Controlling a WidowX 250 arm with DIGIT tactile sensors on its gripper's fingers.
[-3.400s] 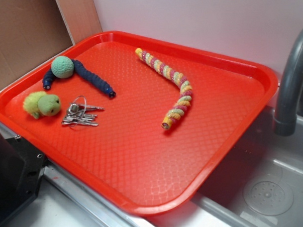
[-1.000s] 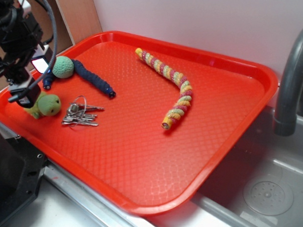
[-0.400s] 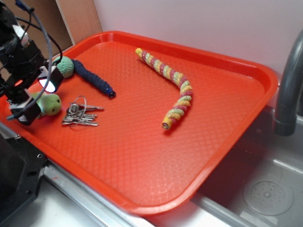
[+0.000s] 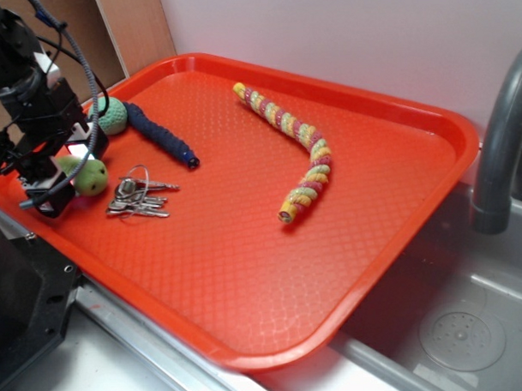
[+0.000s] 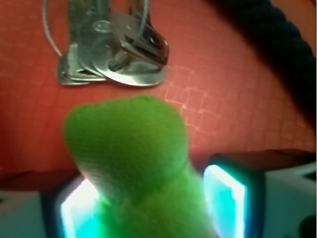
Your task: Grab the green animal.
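At the left edge, my gripper (image 4: 59,177) straddles the green animal (image 5: 130,148), jaws apart; I should squeeze evenly behind its head.

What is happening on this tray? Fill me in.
The robot's gripper sits low at the near-left corner of the red tray, its fingers either side of the green animal. Whether they have clamped it is unclear. The keys lie just beside it.
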